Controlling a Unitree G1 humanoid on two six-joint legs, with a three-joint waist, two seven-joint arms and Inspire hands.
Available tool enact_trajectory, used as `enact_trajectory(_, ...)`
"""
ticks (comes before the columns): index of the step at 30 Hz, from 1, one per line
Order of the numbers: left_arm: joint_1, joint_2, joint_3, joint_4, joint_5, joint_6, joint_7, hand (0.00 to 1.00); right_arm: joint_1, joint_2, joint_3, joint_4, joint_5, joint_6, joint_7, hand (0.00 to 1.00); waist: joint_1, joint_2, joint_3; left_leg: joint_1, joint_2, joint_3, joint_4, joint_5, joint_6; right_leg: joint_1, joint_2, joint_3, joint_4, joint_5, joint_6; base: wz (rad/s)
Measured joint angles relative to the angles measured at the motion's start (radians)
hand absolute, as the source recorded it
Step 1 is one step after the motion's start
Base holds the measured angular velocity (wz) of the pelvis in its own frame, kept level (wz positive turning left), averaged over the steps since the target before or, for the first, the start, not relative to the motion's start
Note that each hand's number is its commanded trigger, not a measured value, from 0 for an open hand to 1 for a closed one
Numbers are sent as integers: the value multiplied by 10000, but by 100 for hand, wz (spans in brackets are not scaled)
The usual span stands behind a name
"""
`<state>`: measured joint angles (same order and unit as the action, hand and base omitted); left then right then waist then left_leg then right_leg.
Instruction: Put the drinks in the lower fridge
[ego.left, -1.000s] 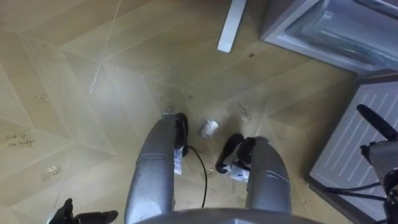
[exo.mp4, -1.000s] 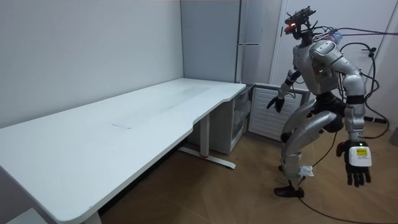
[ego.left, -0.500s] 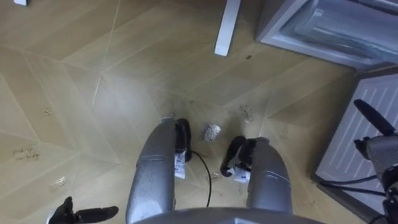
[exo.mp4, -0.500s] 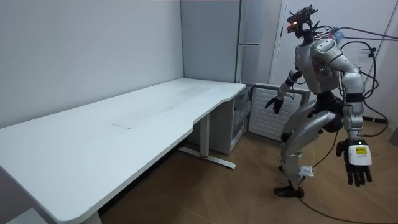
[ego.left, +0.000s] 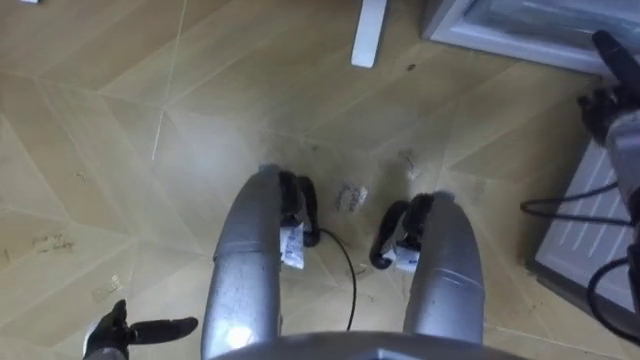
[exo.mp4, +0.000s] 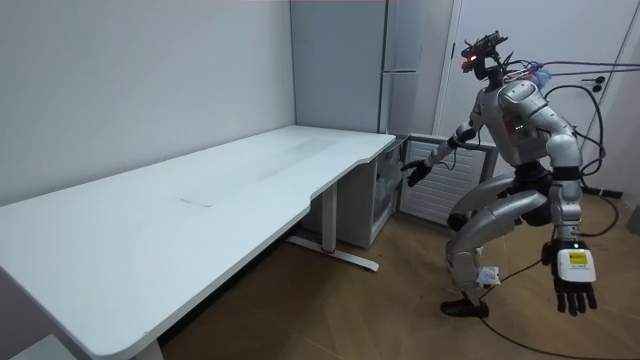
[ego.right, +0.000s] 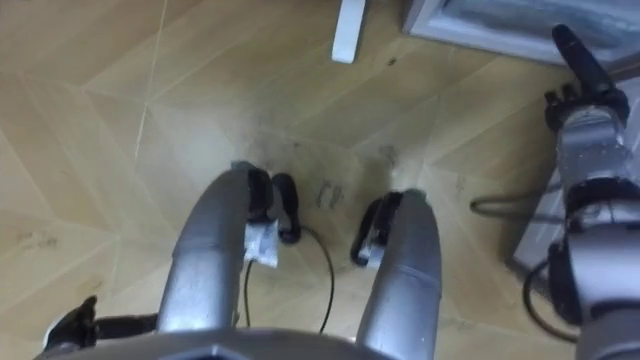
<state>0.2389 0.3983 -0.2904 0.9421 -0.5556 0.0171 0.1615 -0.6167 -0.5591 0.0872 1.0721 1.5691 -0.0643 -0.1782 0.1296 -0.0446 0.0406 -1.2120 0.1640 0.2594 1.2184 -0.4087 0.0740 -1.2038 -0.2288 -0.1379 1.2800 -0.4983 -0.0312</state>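
Frankly, the first risk is an empty errand. Neither hand carries anything, and where the drinks are I cannot tell, so a reach for the fridge from here would put nothing away.

The right hand (exo.mp4: 414, 173) is stretched out at about 2 o'clock from the body, fingers straight and loose, empty. It is near the lower fridge (ego.left: 500, 20), which I take to be the grey unit with a pale glassy face at 1 o'clock in the eye views, tucked under the end of the desk (exo.mp4: 200, 190) in the room view. Whether its door is open I cannot tell. If it is closed, a hand arriving with a load would have nothing free to pull with.

The left hand (ego.left: 115, 335) hangs low at 7 o'clock, fingers straight, also empty.

The second risk is a knock. The outstretched right arm passes in front of a white slatted panel (exo.mp4: 430, 195) at 3 o'clock, beside the fridge's corner. A careless swing or turn could strike either one.

The third is footing. The robot stands with bent knees on the wooden floor (ego.left: 100, 120), and the white desk leg (ego.left: 368, 30) is at 12 o'clock, near the feet. A small pale scrap (ego.left: 350, 197), too blurred to name, lies between the feet. A step forward could tread on it or catch the leg.

The tall fridge (exo.mp4: 400, 60) stands against the far wall behind the desk's end, out of the arms' way
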Motion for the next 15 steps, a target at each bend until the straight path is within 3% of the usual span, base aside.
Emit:
enact_trajectory(8, -123, 43, -68, 1, -5, 26, -181, 0, -728, -13, 4, -25, 157, 0, 511, 0, -177, -84, 53, -408, -15, -3, 792, -350, 106, -417, -219, 131, 837, -376, 64, 3)
enact_trajectory(10, -133, 139, -60, -13, 28, 43, -269, 0, -742, -11, 6, -30, 89, 4, 503, 0, -174, -205, 122, -445, -28, 4, 912, -413, 124, -455, -327, 107, 981, -469, 15, 2)
enact_trajectory(15, -134, 356, -61, -16, 15, 64, -702, 0, -748, -13, 20, -118, -17, 3, 662, 0, -254, -258, 132, -676, -8, -7, 1011, -429, 158, -641, -352, 88, 1023, -447, 26, 0)
